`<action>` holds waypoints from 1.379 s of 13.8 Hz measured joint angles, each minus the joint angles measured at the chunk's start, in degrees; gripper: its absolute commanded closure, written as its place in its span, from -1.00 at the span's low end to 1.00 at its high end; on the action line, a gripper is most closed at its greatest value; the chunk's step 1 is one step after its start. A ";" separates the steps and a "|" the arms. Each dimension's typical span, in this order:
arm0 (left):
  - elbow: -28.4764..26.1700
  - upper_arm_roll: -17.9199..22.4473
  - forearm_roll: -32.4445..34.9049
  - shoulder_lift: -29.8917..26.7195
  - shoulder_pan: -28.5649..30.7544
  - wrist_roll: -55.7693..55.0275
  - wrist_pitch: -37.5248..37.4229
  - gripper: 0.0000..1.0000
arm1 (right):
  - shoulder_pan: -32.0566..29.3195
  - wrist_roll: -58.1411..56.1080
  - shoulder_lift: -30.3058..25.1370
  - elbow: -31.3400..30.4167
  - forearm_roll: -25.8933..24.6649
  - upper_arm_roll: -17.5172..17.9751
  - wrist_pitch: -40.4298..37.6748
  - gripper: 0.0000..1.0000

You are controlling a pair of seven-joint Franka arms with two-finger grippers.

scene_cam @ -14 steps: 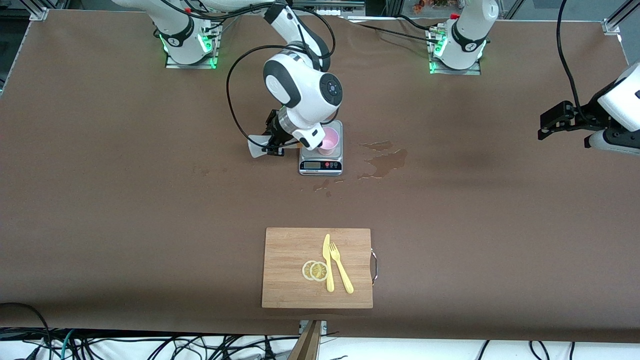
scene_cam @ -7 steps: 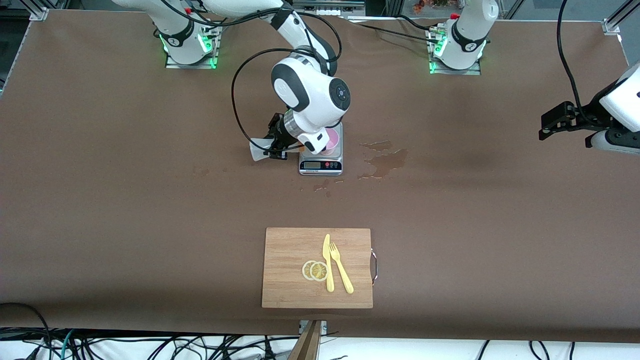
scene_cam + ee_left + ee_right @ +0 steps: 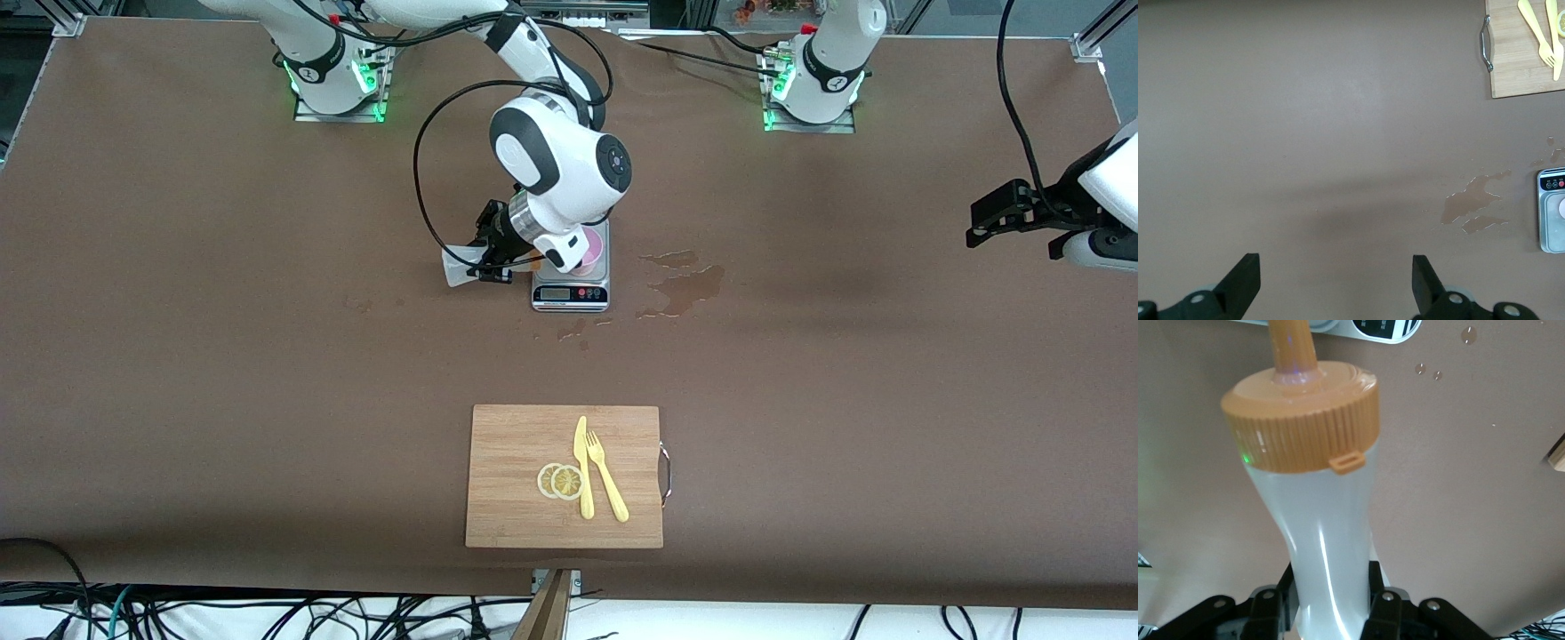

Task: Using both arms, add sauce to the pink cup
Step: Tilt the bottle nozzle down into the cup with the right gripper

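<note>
My right gripper (image 3: 494, 252) is shut on the sauce bottle (image 3: 460, 265), a translucent whitish squeeze bottle lying tipped on its side. Its orange nozzle (image 3: 533, 260) points toward the pink cup (image 3: 589, 252). The cup stands on a small kitchen scale (image 3: 571, 292) and is partly hidden by my right wrist. In the right wrist view the fingers (image 3: 1268, 603) clamp the bottle's narrow waist (image 3: 1328, 540) below the ribbed orange cap (image 3: 1301, 420). My left gripper (image 3: 980, 228) waits open and holds nothing, over bare table at the left arm's end; its fingers (image 3: 1245, 277) stand wide apart.
A wet spill (image 3: 685, 284) lies on the brown table beside the scale, toward the left arm's end. A wooden cutting board (image 3: 507, 444) with a yellow knife, a fork and lemon slices sits nearer the front camera. Black cables loop over the right arm.
The right arm's wrist has shifted a little toward the left arm's end while the bottle stays tipped at the cup. The left gripper has drifted slightly outward.
</note>
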 measured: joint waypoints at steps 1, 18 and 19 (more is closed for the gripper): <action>0.00 0.01 0.00 -0.04 0.00 0.00 -0.10 -1.00 | 0.13 0.01 0.22 0.46 -0.06 0.00 -0.46 0.13; 0.02 -0.24 0.00 -0.83 0.00 -0.37 -1.65 -1.00 | 2.24 0.26 4.00 7.20 -4.42 -0.18 -6.76 0.13; 0.02 -0.27 0.00 -0.82 0.00 -0.89 -1.67 -1.00 | 2.36 0.26 4.16 7.88 -4.54 -0.18 -7.60 0.13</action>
